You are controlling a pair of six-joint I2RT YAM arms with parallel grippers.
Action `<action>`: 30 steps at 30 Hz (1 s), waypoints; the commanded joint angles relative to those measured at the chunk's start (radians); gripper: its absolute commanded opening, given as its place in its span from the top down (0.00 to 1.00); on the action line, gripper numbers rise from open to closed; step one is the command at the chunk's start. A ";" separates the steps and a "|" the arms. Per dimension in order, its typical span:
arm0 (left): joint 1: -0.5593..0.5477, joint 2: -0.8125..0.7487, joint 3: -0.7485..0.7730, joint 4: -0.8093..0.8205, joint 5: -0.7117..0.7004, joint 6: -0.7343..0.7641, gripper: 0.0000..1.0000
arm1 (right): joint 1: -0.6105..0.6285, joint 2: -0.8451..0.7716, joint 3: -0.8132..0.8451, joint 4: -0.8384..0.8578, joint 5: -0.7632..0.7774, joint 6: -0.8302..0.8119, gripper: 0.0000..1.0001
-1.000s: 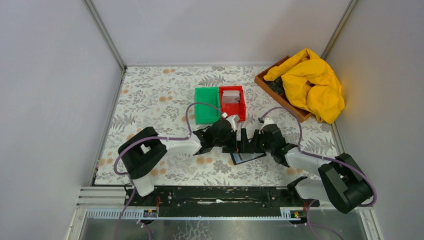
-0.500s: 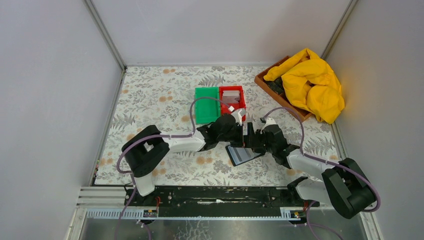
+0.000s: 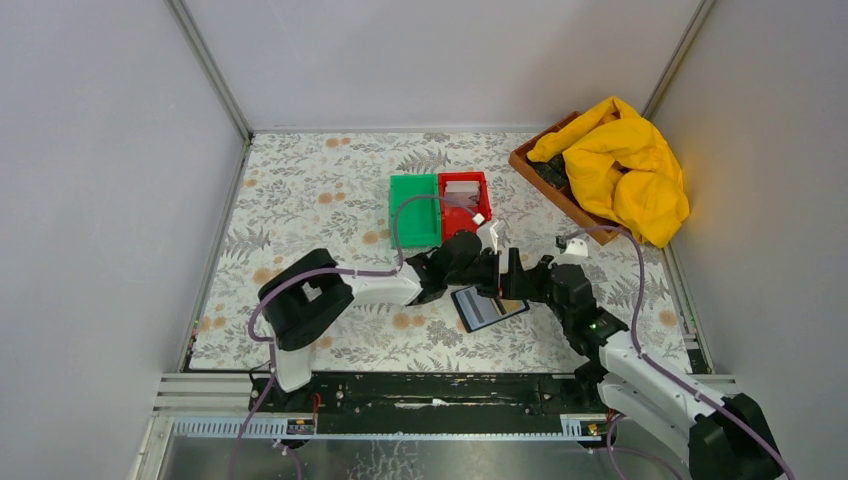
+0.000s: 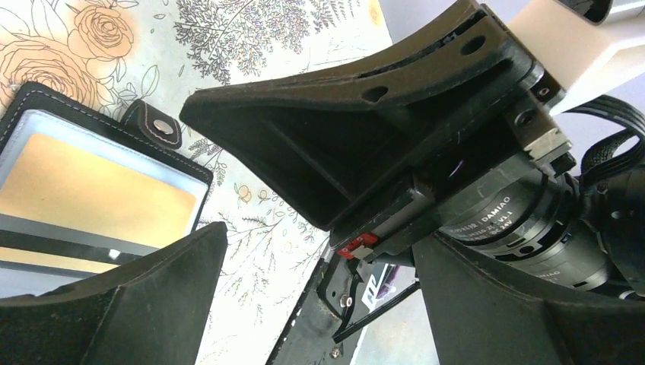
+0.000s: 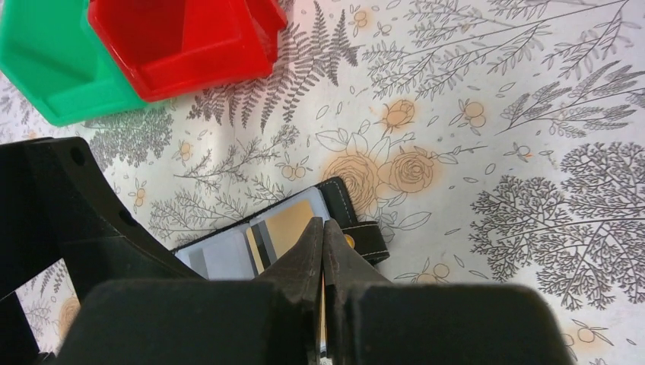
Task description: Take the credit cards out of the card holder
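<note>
Black bifold card holder open flat on floral table cover, mid-table, just nearer than red plastic bin and green plastic bin. Brownish and grey-white credit cards tucked in its glossy sleeves. Right gripper pressed tight together, tips at the holder's right edge; grip on a card unclear. Left gripper spread wide just beside, holding nothing.

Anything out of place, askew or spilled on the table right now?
Only the yellow cloth at the far right: it is heaped on the wooden tray and spills over its edge. The card holder lies open at a slant, which fits the job. Nothing looks damaged.
</note>
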 commanded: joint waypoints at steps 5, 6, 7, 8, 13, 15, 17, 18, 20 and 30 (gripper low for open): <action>0.021 -0.066 -0.074 -0.003 -0.104 0.046 0.02 | 0.010 0.077 0.026 0.061 0.010 0.012 0.97; 0.021 -0.085 -0.101 0.000 -0.117 0.047 0.02 | 0.010 0.106 0.034 0.063 -0.001 0.014 0.97; 0.021 -0.101 -0.130 0.012 -0.136 0.044 0.02 | 0.009 0.129 0.041 0.064 -0.006 0.017 0.97; 0.020 -0.119 -0.163 0.030 -0.145 0.034 0.03 | 0.009 0.147 0.048 0.060 -0.008 0.020 0.97; -0.014 -0.143 -0.323 0.195 -0.186 -0.058 0.14 | 0.009 0.161 0.064 -0.001 0.072 0.042 0.87; -0.041 -0.135 -0.343 0.230 -0.197 -0.073 0.14 | 0.009 0.152 0.069 -0.028 0.098 0.047 0.73; -0.066 -0.128 -0.346 0.248 -0.210 -0.089 0.14 | 0.009 0.158 0.084 -0.056 0.087 0.044 0.61; -0.076 -0.125 -0.348 0.256 -0.214 -0.096 0.14 | 0.010 0.170 0.099 -0.082 0.072 0.040 0.58; -0.085 -0.124 -0.356 0.278 -0.221 -0.111 0.14 | 0.009 0.196 0.124 -0.133 0.049 0.045 0.56; -0.087 -0.090 -0.361 0.275 -0.241 -0.114 0.14 | 0.009 0.116 0.086 -0.225 -0.092 0.061 0.67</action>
